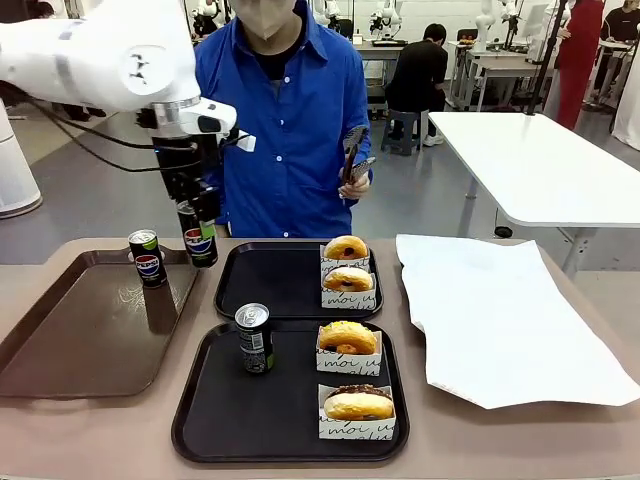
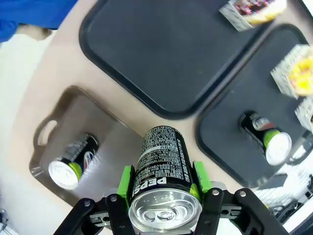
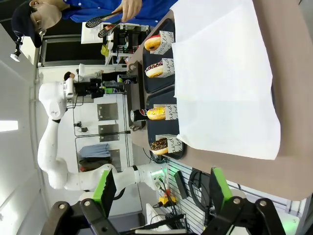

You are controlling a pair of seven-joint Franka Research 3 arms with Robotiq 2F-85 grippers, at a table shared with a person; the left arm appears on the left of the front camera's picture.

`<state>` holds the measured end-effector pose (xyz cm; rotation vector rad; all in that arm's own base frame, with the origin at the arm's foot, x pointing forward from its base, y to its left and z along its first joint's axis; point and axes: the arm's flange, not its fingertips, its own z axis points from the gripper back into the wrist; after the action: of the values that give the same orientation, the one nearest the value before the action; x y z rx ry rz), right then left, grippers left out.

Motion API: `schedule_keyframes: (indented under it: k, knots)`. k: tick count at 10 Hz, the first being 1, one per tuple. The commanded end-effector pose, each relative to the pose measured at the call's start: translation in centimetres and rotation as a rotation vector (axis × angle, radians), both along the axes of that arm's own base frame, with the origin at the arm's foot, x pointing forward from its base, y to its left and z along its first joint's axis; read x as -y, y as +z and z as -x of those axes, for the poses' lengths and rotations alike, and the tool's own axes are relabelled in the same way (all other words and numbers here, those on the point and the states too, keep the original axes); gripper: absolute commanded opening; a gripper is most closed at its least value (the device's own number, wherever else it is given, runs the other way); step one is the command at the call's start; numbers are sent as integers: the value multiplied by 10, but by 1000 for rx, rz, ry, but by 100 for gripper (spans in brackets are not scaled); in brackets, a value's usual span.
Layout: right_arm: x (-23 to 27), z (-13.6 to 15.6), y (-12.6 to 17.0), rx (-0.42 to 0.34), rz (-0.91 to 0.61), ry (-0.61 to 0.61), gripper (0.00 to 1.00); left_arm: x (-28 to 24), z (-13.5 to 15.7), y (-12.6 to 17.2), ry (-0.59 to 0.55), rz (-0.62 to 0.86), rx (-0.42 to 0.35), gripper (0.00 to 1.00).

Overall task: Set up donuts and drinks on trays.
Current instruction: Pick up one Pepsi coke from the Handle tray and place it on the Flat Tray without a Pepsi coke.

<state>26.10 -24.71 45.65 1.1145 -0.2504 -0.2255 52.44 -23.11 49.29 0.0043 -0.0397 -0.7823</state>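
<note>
Brown bench point(image 1: 120, 440) with three trays and a white paper sheet point(image 1: 500, 320).
Left gripper point(image 1: 197, 222) holds a can point(image 1: 199, 243) up between the brown tray point(image 1: 60, 350), with one can point(image 1: 148, 258), and the far black tray point(image 1: 270, 285), with two donuts point(image 1: 347, 263). Near black tray point(image 1: 250, 420) has a can point(image 1: 254, 338) and two donuts point(image 1: 352, 370). Right gripper point(image 3: 159, 188) is wide, holding nothing.

Glossy metal can point(image 2: 163, 169), matt trays point(image 1: 290, 280)

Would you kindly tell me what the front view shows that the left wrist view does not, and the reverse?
Front view alone: the person's hand holding tongs, and the white paper sheet on the table's right. Left wrist view alone: the pull tab of the held can and the small print on its side. Both: the brown tray, two black trays and the left gripper gripping that can.
</note>
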Motion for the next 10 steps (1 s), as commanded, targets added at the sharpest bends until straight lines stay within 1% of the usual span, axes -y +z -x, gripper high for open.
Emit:
schedule_keyframes:
  k: [1,2,3,5,6,8,10]
  knots:
    - [1,2,0,7,0,13,100,19,-31,-2,73,-31,-1,59]
    - [1,2,0,7,0,13,100,26,-40,-10,119,-22,42,59]
    - [1,2,0,7,0,13,100,33,-45,-18,154,5,67,59]
    - [1,2,0,7,0,13,100,53,-59,-38,164,2,88,59]
    - [1,2,0,7,0,13,100,59,-63,-50,159,12,85,59]
    - [1,2,0,7,0,13,100,71,-66,-73,127,14,45,59]
    - [1,2,0,7,0,13,100,69,-73,-87,132,16,11,59]
